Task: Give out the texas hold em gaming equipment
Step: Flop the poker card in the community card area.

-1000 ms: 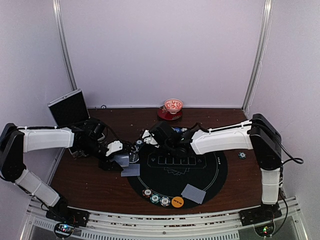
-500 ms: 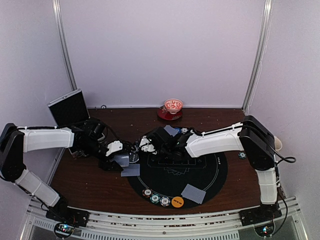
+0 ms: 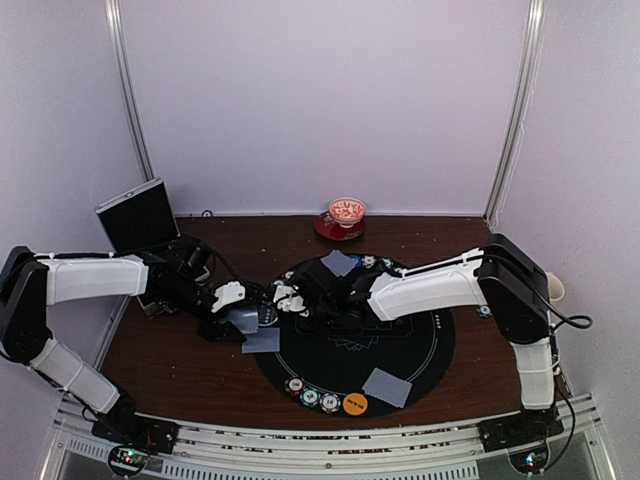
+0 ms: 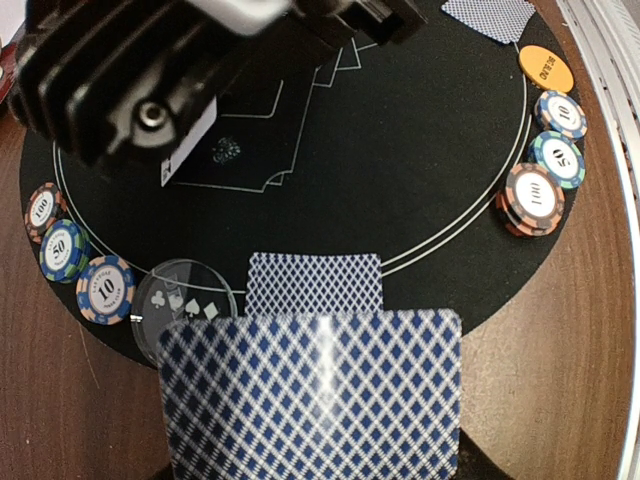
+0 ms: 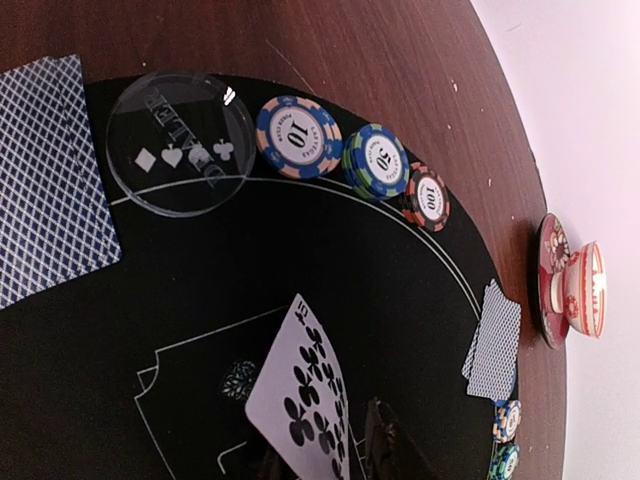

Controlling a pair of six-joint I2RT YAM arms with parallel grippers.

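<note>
White right arm (image 3: 430, 285) reaching across black mat (image 3: 425, 352), right gripper (image 3: 286, 298) state unclear, left gripper (image 3: 247, 318) clamping blue-backed cards (image 4: 310, 400)

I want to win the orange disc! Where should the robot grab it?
By its thin rim, straight down from above, probably. The orange disc lies flat on the black mat, so only its edge can be pinched. A chip sits close on one side, a card on the other, so set the jaws on its near and far edges.
</note>
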